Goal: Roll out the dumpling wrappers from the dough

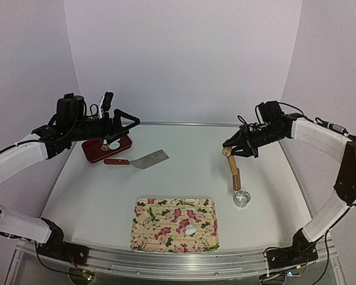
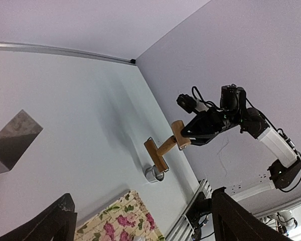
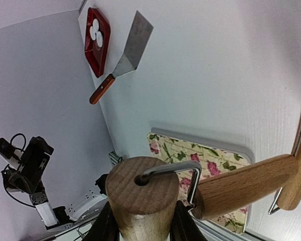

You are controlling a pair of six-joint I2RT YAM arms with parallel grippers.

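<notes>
Viewing the top camera, I see a pale, matte table enclosed on three sides by plain lavender-white walls. A floral board lies at the near middle of the table and serves as my reference.

1. Dough: a small white lump lying on the board, in its near right part. It is rounded rather than a flat sheet, and nothing touches it.
2. Wrappers: three flat white discs, side by side and touching, inside a red tray well beyond the board's far left corner.
3. Spatula: flat on the table between the board and the tray, handle towards the tray.
4. Ring: metal, just off the board's far right corner.
5. Right gripper: raised beyond the ring, jaws clamped on the upper barrel of a wooden roller. The roller hangs tilted, with its lower end close over the ring. I cannot tell whether they touch.
6. Left gripper: raised over the tray, jaws spread wide, holding nothing.
</notes>
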